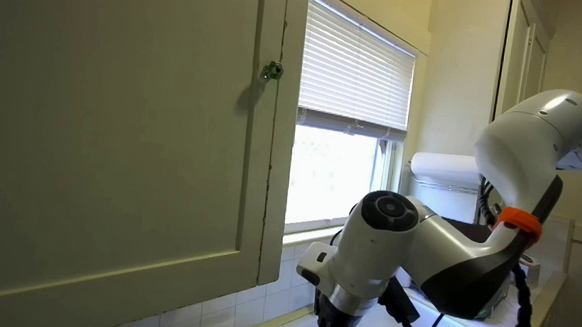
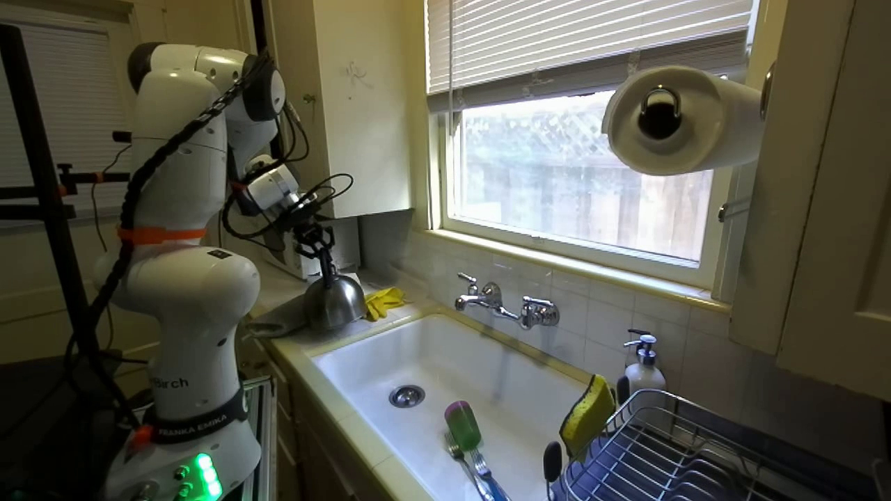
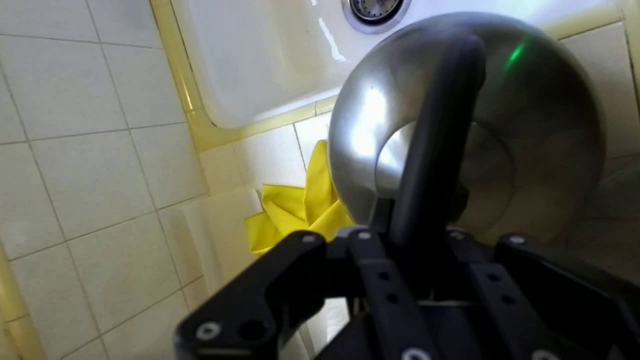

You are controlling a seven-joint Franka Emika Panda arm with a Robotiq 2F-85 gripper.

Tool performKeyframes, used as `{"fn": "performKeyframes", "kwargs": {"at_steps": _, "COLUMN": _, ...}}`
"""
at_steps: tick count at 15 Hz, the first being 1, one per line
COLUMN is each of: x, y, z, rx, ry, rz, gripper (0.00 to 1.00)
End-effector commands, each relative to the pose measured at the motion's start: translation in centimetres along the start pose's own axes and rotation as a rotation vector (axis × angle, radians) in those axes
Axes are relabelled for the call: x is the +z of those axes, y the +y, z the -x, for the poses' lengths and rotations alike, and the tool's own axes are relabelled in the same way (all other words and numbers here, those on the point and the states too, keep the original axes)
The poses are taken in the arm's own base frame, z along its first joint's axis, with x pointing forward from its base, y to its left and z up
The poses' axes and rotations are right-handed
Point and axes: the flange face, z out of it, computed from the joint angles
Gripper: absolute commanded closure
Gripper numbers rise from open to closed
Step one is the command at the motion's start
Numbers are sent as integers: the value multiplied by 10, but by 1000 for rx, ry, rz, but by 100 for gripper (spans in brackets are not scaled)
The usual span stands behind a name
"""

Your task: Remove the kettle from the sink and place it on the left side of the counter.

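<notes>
The kettle point(image 2: 334, 303) is a round steel vessel with a black handle. It is over the tiled counter point(image 2: 313, 341) at the far end of the sink, in an exterior view. In the wrist view the kettle point(image 3: 550, 125) shows from above, its black handle running between my fingers. My gripper point(image 2: 319, 245) is closed around that handle; it also shows in the wrist view point(image 3: 410, 240). The kettle looks slightly tilted; I cannot tell whether its base touches the counter. The white sink point(image 2: 431, 348) lies beside it, with the chrome faucet point(image 2: 480, 300) on the wall.
A yellow cloth or glove point(image 2: 384, 303) lies beside the kettle, and a grey cloth point(image 2: 278, 321) lies at the counter edge. A green cup point(image 2: 463, 426) and forks are in the sink. A wire dish rack point(image 2: 661, 445), a sponge point(image 2: 588, 417) and a soap bottle point(image 2: 645, 376) stand nearer.
</notes>
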Motion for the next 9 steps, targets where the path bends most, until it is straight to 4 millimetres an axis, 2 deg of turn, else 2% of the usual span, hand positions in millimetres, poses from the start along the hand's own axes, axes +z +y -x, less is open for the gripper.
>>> {"fn": "performKeyframes", "kwargs": {"at_steps": 1, "x": -31, "y": -5, "z": 6, "rx": 71, "ry": 23, "rz": 108, "gripper": 97}}
{"fn": "performKeyframes", "kwargs": {"at_steps": 3, "x": -30, "y": -6, "z": 6, "rx": 95, "ry": 28, "rz": 119, "gripper": 97}}
{"fn": "performKeyframes", "kwargs": {"at_steps": 9, "x": 5, "y": 1, "z": 0, "rx": 113, "ry": 46, "rz": 60, "gripper": 97}}
